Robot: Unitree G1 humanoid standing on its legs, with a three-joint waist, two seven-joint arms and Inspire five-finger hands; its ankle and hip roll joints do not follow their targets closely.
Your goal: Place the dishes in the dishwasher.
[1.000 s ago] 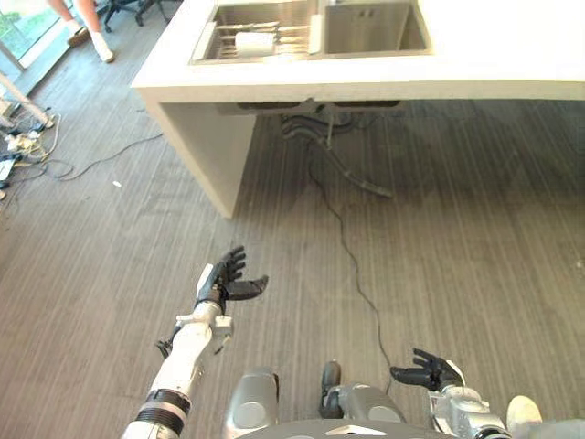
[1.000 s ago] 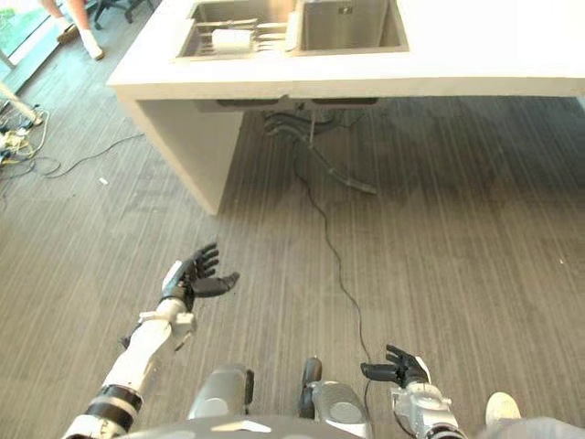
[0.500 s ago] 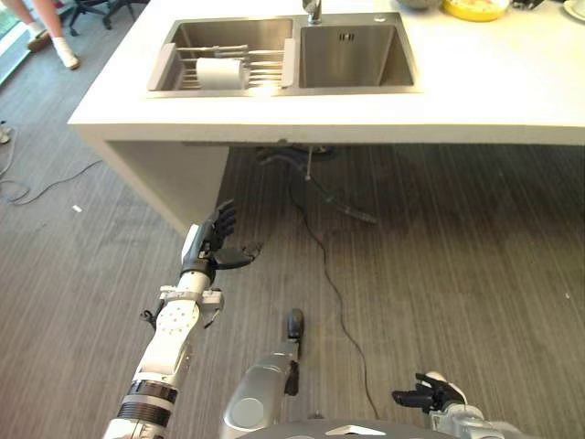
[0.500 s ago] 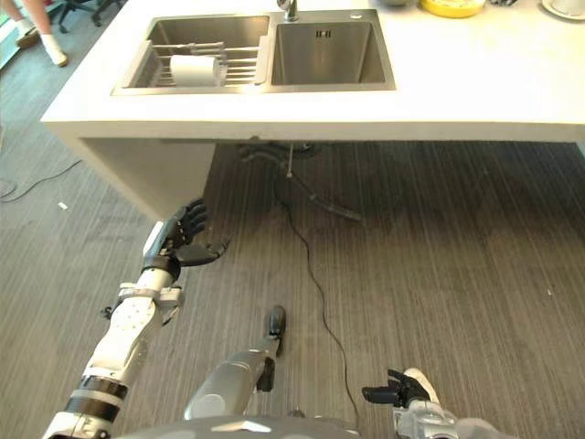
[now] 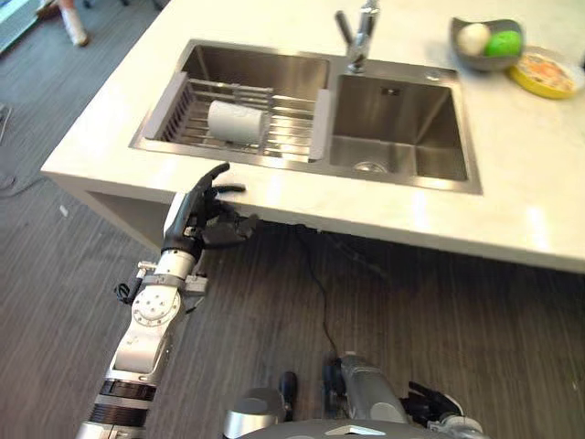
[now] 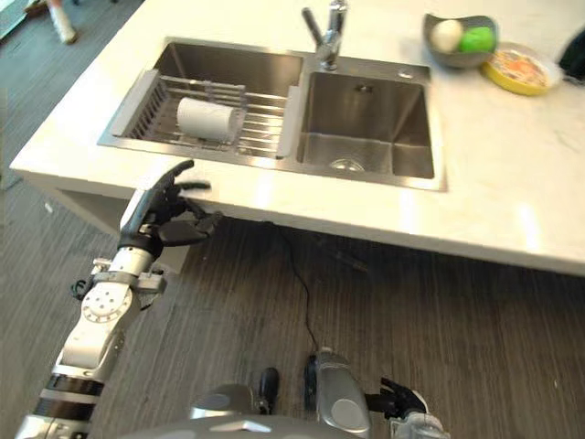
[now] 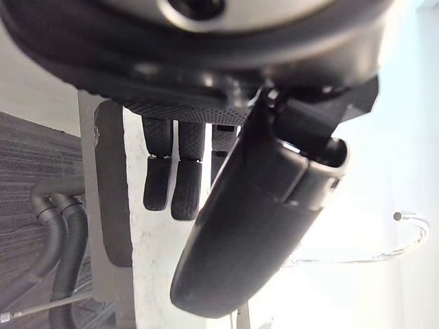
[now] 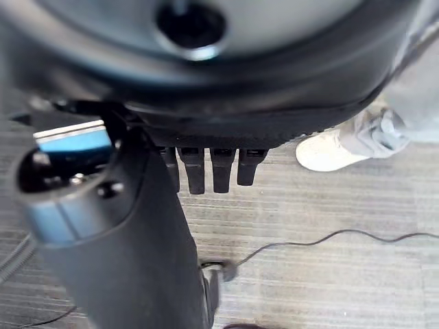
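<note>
left hand (image 5: 203, 216) is up at the counter's (image 5: 302, 197) front edge, fingers loosely spread w/ nothing in them, tips just over the rim, thumb out sideways. right hand (image 6: 399, 402) hangs somewhat below the counter top, fingers relaxed, nothing held, well away from the work.

straight beyond the left hand, further in over the counter, the white cup (image 5: 237, 122) lies on its side in the drying rack (image 5: 294, 137) set in the sink's (image 5: 402, 123) left basin. its long axis runs across, about parallel to the counter edge. left hand is much the nearer, so prob the one to reach.

can't make out which end of the cup is the mouth. no dishwasher to be seen from here. grey bowl (image 5: 484, 39) w/ round things and yellow dish (image 5: 546, 74) sit far right.
</note>
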